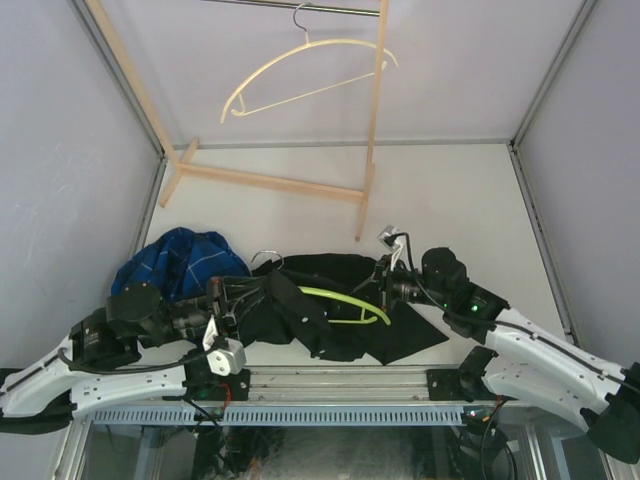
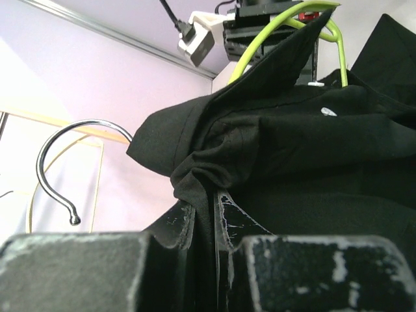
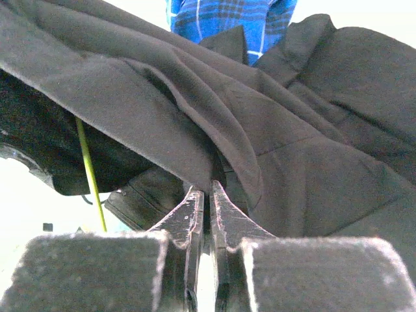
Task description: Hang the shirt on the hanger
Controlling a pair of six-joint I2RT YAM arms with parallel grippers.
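Note:
The black shirt (image 1: 335, 320) lies bunched on the table between my two arms. Over it runs the lime-green hanger (image 1: 345, 297). My left gripper (image 1: 243, 297) is shut on a bunched fold of the shirt (image 2: 273, 149) at its left end. In the left wrist view the hanger (image 2: 260, 49) rises behind the collar, and its metal hook (image 2: 62, 146) curves out to the left. My right gripper (image 1: 383, 285) is shut near the shirt's middle. Its tips (image 3: 209, 195) pinch the edge of a fold of the shirt (image 3: 312, 169). A thin stretch of the hanger (image 3: 88, 169) shows under the cloth.
A blue plaid shirt (image 1: 175, 262) lies heaped at the left, behind my left arm, and shows at the top of the right wrist view (image 3: 227, 19). A cream hanger (image 1: 300, 72) hangs from the rail of a wooden rack (image 1: 270, 182) at the back.

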